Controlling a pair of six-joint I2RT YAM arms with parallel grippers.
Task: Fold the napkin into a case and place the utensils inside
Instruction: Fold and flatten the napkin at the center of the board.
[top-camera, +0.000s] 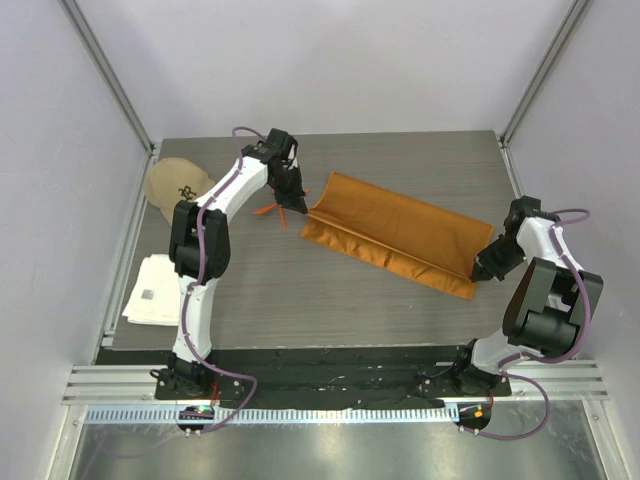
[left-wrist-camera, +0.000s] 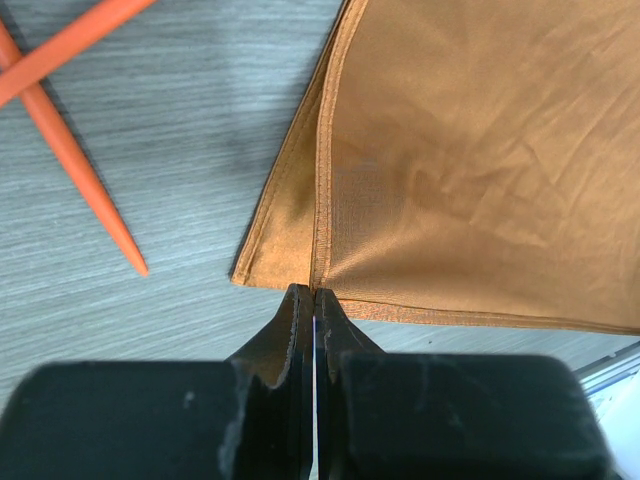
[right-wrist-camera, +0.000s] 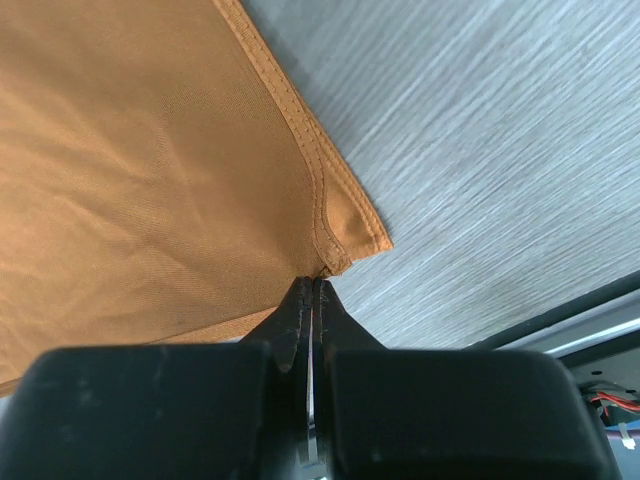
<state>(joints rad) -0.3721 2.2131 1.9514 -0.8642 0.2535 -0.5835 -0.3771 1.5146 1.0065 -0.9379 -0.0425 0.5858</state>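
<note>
The rust-orange napkin (top-camera: 395, 232) lies partly folded across the table's middle, its upper layer lifted between the two grippers. My left gripper (top-camera: 303, 211) is shut on the napkin's left corner (left-wrist-camera: 318, 270). My right gripper (top-camera: 478, 270) is shut on its right corner (right-wrist-camera: 335, 255). Two bright-orange utensils (top-camera: 277, 209) lie crossed on the table just left of the napkin, mostly hidden by the left arm; they also show in the left wrist view (left-wrist-camera: 75, 160).
A tan cap (top-camera: 177, 184) lies at the back left. A thick white towel (top-camera: 155, 290) lies at the left edge. The table (top-camera: 300, 300) is grey wood-grain, with grey walls around it.
</note>
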